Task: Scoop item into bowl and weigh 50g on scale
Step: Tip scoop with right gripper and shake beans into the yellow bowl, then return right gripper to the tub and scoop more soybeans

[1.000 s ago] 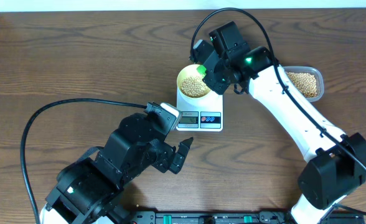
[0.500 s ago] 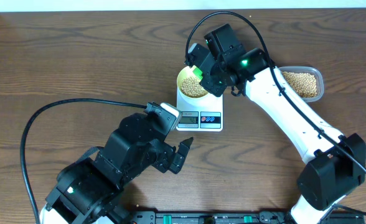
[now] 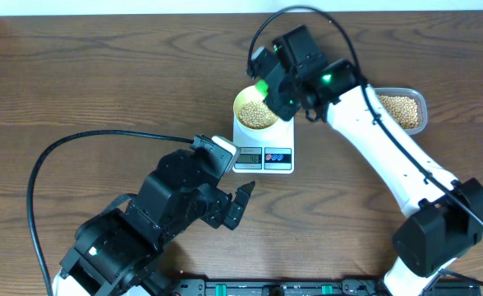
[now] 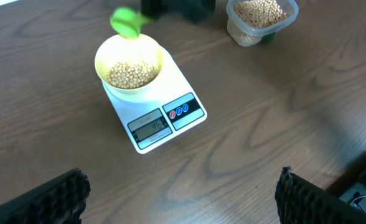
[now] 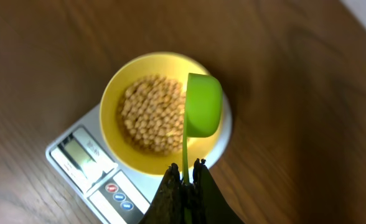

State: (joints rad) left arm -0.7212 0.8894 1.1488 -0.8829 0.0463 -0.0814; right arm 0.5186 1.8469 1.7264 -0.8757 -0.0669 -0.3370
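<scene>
The pale yellow-green bowl stands on the white scale and holds tan beans. My right gripper is shut on the thin handle of a green scoop, whose cup is tipped on its side over the bowl's right rim. The scoop also shows in the overhead view, and in the left wrist view. My left gripper is open and empty, high over the wood in front of the scale.
A clear plastic tub with more beans stands right of the scale, also seen in the left wrist view. The right arm spans from the front right to the bowl. A black cable loops over the left side.
My right gripper with the scoop moved left over the bowl, then drew back a little to the right rim. The left arm has not moved.
</scene>
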